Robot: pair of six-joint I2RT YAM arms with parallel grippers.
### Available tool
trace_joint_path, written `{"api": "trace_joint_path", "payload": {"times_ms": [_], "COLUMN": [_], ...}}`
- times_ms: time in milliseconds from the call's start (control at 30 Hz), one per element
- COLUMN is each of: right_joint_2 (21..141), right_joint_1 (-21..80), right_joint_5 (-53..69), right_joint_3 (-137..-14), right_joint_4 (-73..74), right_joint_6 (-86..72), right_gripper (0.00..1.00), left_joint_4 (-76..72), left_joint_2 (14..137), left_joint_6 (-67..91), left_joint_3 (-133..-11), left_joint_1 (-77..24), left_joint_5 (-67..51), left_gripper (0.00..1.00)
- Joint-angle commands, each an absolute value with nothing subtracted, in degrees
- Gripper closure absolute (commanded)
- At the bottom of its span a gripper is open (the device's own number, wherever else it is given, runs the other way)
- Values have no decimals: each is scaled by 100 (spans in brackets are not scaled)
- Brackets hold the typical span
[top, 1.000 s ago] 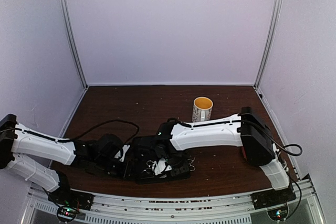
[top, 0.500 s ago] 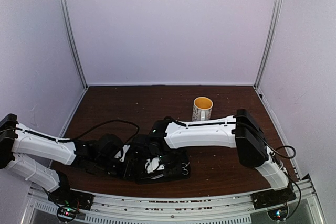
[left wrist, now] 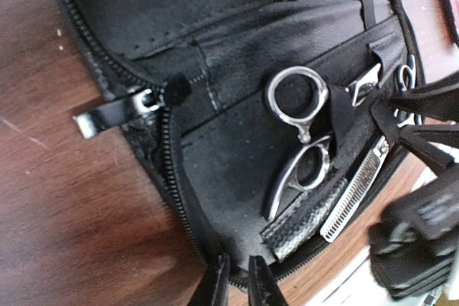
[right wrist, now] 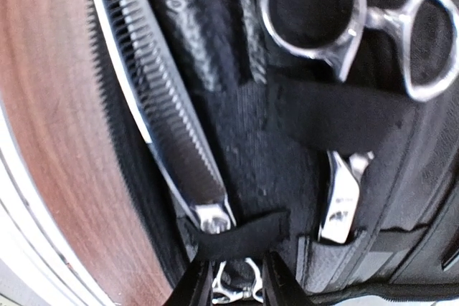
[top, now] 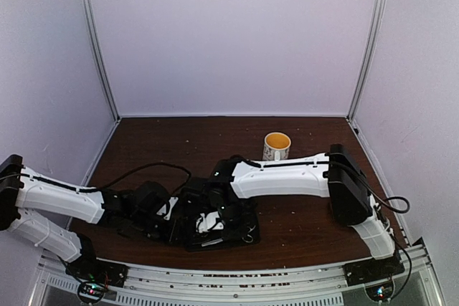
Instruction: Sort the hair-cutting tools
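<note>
An open black case (left wrist: 215, 141) lies on the brown table, near the front edge in the top view (top: 215, 243). Silver scissors with ring handles (left wrist: 300, 137) sit tucked in its pocket. Toothed silver scissors (right wrist: 165, 120) lie beside them, their pivot under a black strap (right wrist: 237, 238). My right gripper (right wrist: 231, 281) is open, one finger on each side of the toothed scissors' ring handles (right wrist: 237, 290), with a thin gap showing. My left gripper (left wrist: 239, 284) is shut on the case's zippered edge. From above, both grippers (top: 172, 226) (top: 215, 218) are over the case.
A white patterned mug (top: 276, 148) stands behind the right forearm. The case's zipper pull (left wrist: 115, 112) sticks out onto the bare wood. White walls close in the table at the left, back and right, and a metal rail runs along the front edge.
The right arm swung left over the case and then eased back. Its jaws have widened slightly around the ring handles. The left arm and the case have not moved.
</note>
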State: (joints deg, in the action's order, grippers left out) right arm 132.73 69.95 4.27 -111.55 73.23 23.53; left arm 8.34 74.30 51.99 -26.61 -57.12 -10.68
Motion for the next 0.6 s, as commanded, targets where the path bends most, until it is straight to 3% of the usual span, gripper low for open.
{"api": "trace_joint_path", "payload": {"times_ms": [0, 400, 567], "right_joint_2": [12756, 12444, 12318], "right_joint_1": [6837, 6752, 6686], "right_joint_5": [815, 796, 751], "right_joint_3": [-10841, -9487, -9156], "right_joint_4": [6926, 6092, 5930], "right_joint_6": [2364, 2694, 2567], "right_gripper": [76, 70, 81], "left_joint_4": [1145, 1459, 1503], "left_joint_2": [7406, 7507, 7503], "left_joint_6": [5060, 5036, 5087], "left_joint_3": [-2844, -3095, -3119], "left_joint_1": [-5739, -5739, -5739], "left_joint_5": [-924, -888, -869], "left_gripper": [90, 90, 90]}}
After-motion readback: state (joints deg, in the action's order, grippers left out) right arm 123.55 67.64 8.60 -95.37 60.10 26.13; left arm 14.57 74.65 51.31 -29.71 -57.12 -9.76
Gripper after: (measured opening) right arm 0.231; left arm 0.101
